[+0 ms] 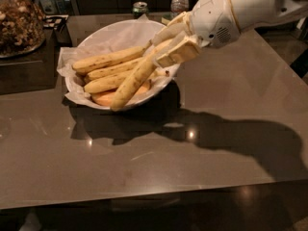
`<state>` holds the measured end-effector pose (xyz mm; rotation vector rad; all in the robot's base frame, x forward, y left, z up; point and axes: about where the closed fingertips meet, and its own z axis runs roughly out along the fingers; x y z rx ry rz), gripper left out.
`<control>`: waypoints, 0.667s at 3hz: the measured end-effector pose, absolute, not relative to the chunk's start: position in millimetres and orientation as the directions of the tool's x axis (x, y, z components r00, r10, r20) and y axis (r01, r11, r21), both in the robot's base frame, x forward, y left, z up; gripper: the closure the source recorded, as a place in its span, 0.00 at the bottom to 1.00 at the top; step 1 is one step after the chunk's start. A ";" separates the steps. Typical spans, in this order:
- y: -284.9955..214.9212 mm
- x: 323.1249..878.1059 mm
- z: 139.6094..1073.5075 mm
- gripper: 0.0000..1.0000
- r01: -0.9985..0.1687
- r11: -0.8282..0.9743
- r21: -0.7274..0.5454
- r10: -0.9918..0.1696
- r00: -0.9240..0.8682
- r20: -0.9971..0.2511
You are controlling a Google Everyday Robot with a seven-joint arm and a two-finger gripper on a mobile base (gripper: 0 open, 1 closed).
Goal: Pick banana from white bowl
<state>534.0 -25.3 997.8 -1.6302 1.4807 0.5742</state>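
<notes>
Claw at 3 o'clock of white bowl, seemingly pinching banana at upper end. Light, soft, easily bruised, smooth-skinned; better held gently nearer mid-length.

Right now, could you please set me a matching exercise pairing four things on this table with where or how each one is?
Things: 1 banana; 2 white bowl; 3 jar of nuts; 4 water bottle.
States: A at the far left; B at the far edge, behind the bowl; C tilted, gripped by the end effector over the bowl's right side; D paper-lined, holding other bananas.
Pairs: 1-C, 2-D, 3-A, 4-B.
</notes>
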 end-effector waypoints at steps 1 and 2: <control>-36.9 497.5 1006.0 1.00 -0.944 0.160 -0.289 -0.569 0.151 -0.808; -47.4 468.4 1018.6 1.00 -0.923 0.238 -0.302 -0.587 0.111 -0.802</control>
